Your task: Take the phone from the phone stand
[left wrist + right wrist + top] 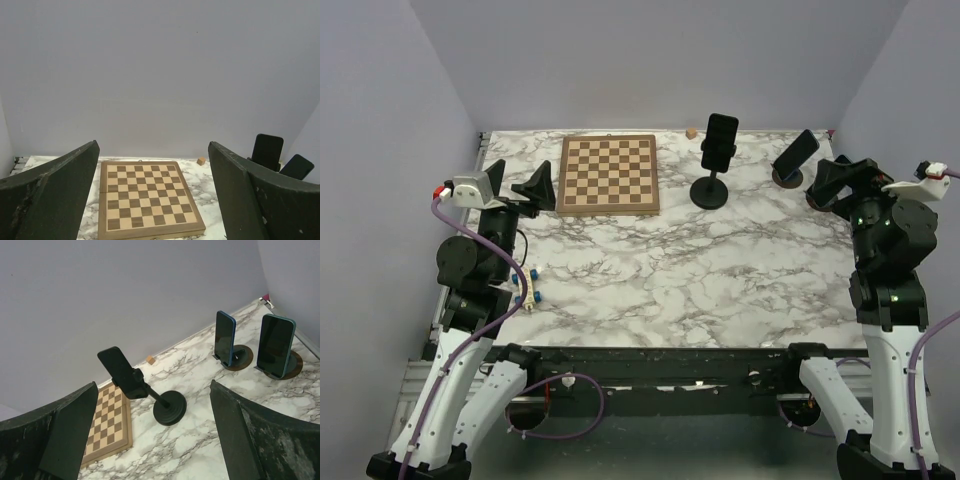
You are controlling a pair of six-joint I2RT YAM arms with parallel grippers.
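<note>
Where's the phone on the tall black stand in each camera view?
Top external: phone back centre-right, just right of the chessboard.
Left wrist: phone at far right; chessboard bottom centre.
Right wrist: phone left of centre; chessboard lower left.
Shared landmark: the chessboard.

The table point(720, 290) has a smooth, white marble-look top with grey veining (only a faint sheen). At far left, the chessboard point(609, 175) is wood in light and dark squares with a satin finish. The phone point(116, 367) is smooth black. Its phone stand point(170, 409) is black with a slight sheen. The right gripper point(153, 385) has dark matt plastic fingers point(260, 445), scuffed pale.
</note>
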